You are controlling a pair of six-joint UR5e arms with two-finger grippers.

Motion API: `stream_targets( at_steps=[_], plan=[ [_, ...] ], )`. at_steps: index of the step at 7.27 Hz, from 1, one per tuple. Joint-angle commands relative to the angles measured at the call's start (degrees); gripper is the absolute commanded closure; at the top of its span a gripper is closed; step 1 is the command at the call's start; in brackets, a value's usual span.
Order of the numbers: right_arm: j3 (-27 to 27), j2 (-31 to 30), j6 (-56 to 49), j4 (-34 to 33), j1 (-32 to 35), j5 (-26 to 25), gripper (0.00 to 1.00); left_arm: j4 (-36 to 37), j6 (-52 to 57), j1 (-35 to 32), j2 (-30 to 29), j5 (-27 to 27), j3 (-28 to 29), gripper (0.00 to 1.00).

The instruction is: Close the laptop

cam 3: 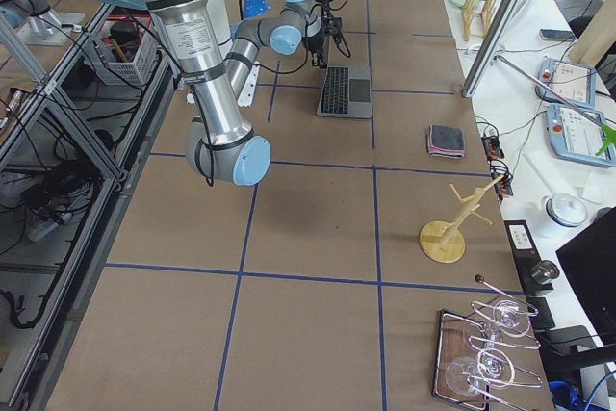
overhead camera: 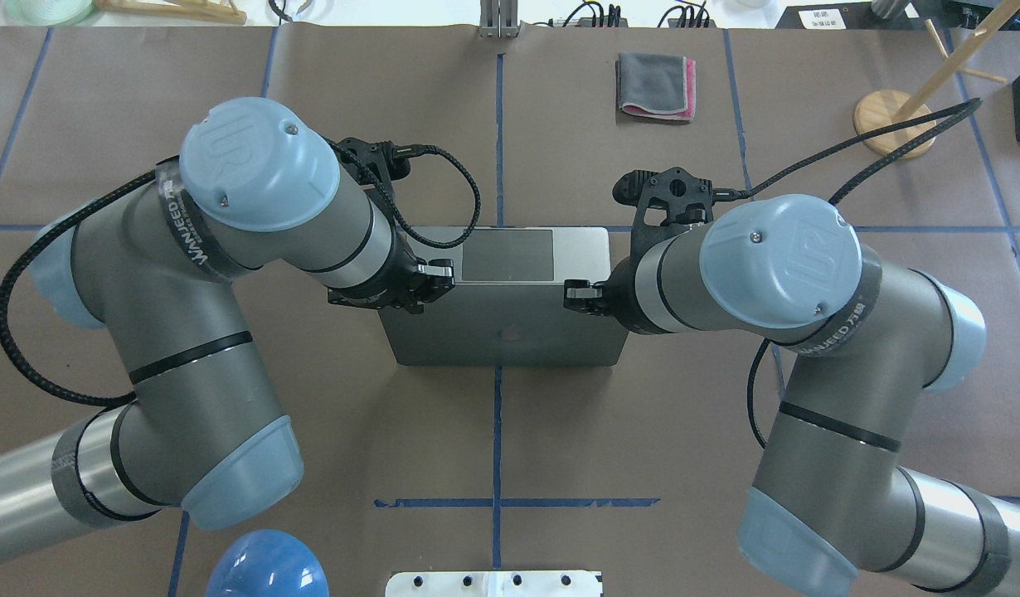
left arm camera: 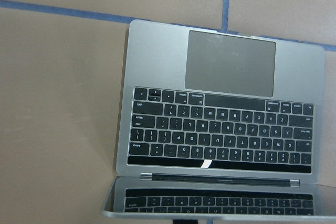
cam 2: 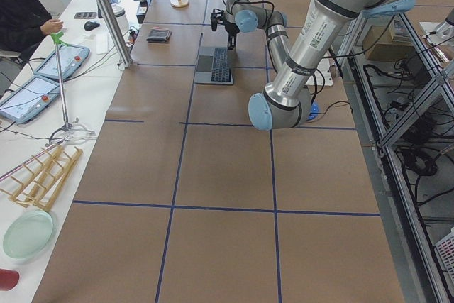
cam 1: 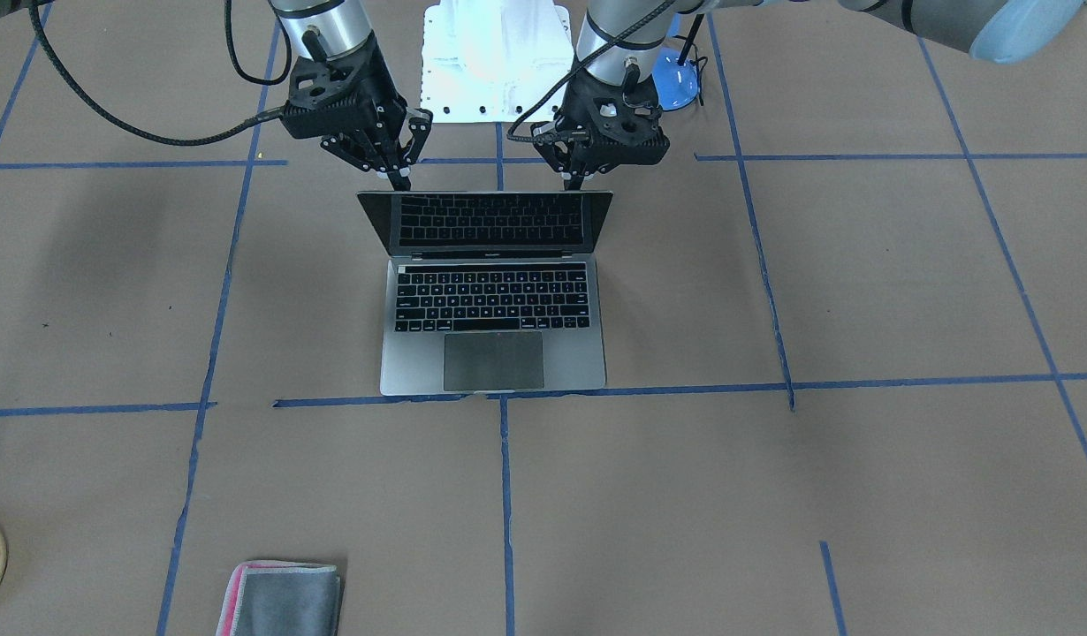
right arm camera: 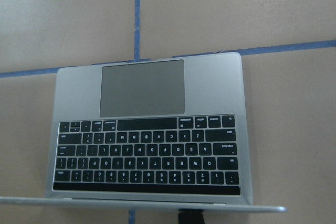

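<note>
Front view: the laptop (cam 1: pixel 493 353) lies flat on the table (cam 1: pixel 773 486) between the arms, lid (cam 1: pixel 486 221) half open. The right gripper (cam 1: pixel 408 157) has its fingers closed at one top corner of the lid, and the left gripper (cam 1: pixel 577 177) is at the other, its grip beyond telling. Overhead, both sit level above the lid's back, so I judge an even push at both corners, forward then down, should stop the base skidding. Wrist views show the keyboard uncovered beyond the lid's edge; slow near contact.
</note>
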Motion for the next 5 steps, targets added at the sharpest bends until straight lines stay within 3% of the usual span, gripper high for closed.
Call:
stream_targets(
  at_steps=[1,3,5],
  plan=[
    [-4.2,1.4,-0.4,2.6,1.3,0.2,1.00,-2.0,0.1,-1.6,-1.2,0.0,3.5,1.00],
    [-10.6,1.8,-0.3,10.1,2.6,0.4,1.00,-7.3,0.3,-3.0,-2.0,0.0,9.9,1.00],
    [-14.2,4.4,-0.4,10.6,3.5,1.0,1.00,-10.0,0.5,-3.4,-2.7,0.0,13.3,1.00]
  ],
)
